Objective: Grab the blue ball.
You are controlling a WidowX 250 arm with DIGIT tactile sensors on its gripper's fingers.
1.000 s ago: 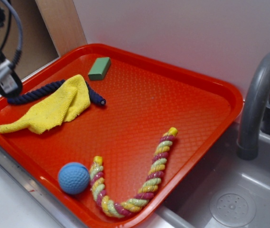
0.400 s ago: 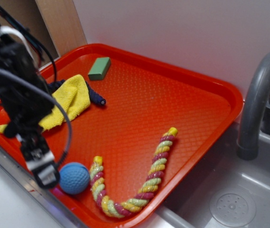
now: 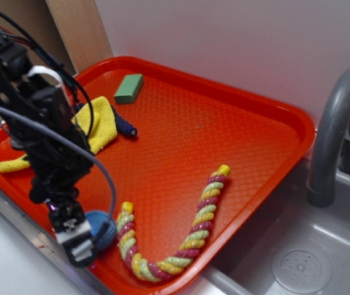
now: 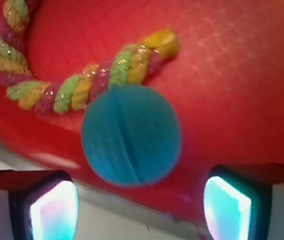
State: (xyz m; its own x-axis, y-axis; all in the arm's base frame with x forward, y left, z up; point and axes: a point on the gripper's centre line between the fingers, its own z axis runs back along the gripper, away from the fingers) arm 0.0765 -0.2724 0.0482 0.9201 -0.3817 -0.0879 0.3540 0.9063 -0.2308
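The ball (image 4: 131, 134) sits centred between the two fingertips (image 4: 227, 207) and just ahead of them, not yet touched — a round thing with no long axis, so any approach angle serves. It looks light blue and matte, blurred here. The gripper (image 3: 78, 241) stands wide open, holding nothing. Just beyond the ball lies the rope (image 4: 89, 80), on the tray (image 4: 241, 100).

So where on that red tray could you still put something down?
The widest bare stretch of the tray lies between the green block and the multicoloured rope. It's crowded at the left: yellow cloth, and the gripper over the blue ball.
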